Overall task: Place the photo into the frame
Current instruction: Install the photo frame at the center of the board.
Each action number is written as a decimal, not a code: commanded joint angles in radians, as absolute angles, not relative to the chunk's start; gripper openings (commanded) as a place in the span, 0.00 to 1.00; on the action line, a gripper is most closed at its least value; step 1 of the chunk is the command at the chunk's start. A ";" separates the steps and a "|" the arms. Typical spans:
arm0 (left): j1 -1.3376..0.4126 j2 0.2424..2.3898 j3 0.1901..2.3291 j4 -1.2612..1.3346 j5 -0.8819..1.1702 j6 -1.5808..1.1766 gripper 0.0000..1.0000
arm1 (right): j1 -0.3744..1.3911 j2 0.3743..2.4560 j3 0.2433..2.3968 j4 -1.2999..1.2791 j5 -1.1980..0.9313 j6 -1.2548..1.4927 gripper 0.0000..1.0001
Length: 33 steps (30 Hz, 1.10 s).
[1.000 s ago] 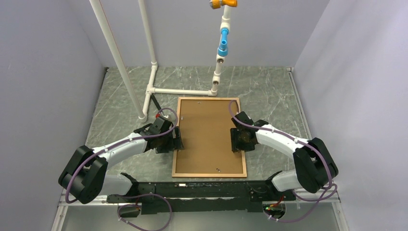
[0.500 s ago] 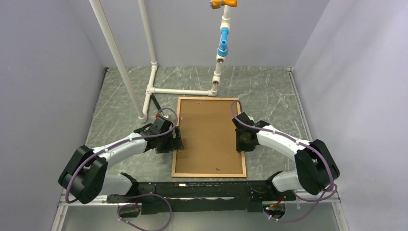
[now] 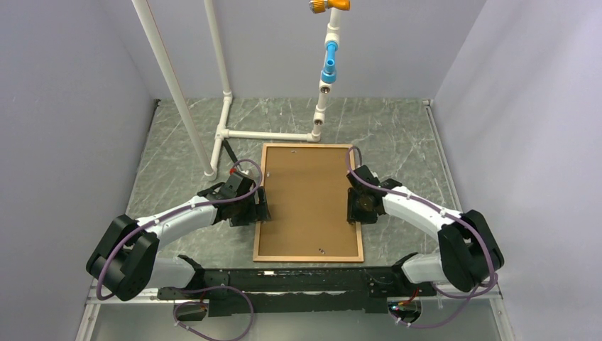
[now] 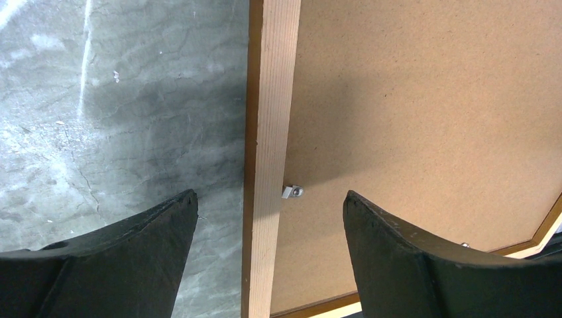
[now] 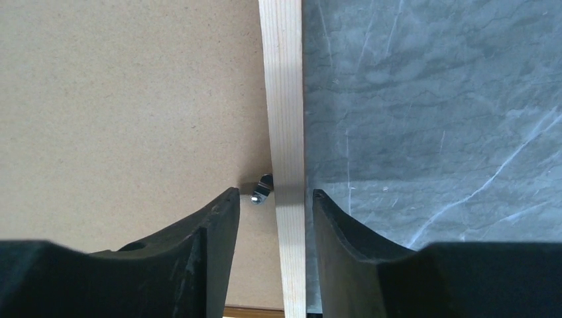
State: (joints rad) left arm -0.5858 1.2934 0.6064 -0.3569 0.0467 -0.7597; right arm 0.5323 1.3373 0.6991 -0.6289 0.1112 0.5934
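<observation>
The frame lies face down on the marble table, and a plain brown backing board fills it. The photo is hidden. My left gripper is open and straddles the left rail. One finger is over the table, the other over the board, and a small metal tab sits between them. My right gripper straddles the right rail. Its jaws stand narrowly apart around the rail and a turned metal tab, and pinch nothing. The outer fingertip is next to the rail.
A white pipe rig stands just behind the frame's far edge, with a blue and orange fitting overhead. Grey walls close in the table on both sides. A black bar runs along the near edge.
My right gripper has shifted slightly outward along the frame's right rail. The left arm and the frame have not moved.
</observation>
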 commanded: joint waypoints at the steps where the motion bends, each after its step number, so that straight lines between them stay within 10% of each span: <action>1: -0.584 1.330 0.586 -0.381 0.027 -0.740 0.85 | 0.495 1.285 0.681 -0.572 0.039 0.596 0.48; 7: -0.584 1.332 0.586 -0.379 0.028 -0.739 0.85 | 0.480 1.340 0.679 -0.566 0.028 0.583 0.44; 17: -0.584 1.332 0.588 -0.382 0.024 -0.738 0.85 | 0.482 1.347 0.661 -0.593 0.076 0.577 0.00; 25: -0.583 1.338 0.583 -0.366 0.038 -0.735 0.84 | 0.480 1.322 0.673 -0.580 0.044 0.583 0.00; 29: -0.584 1.335 0.584 -0.368 0.038 -0.734 0.84 | 0.469 1.294 0.681 -0.561 0.011 0.593 0.49; 33: -0.584 1.339 0.586 -0.366 0.040 -0.733 0.84 | 0.452 1.308 0.689 -0.553 0.007 0.591 0.55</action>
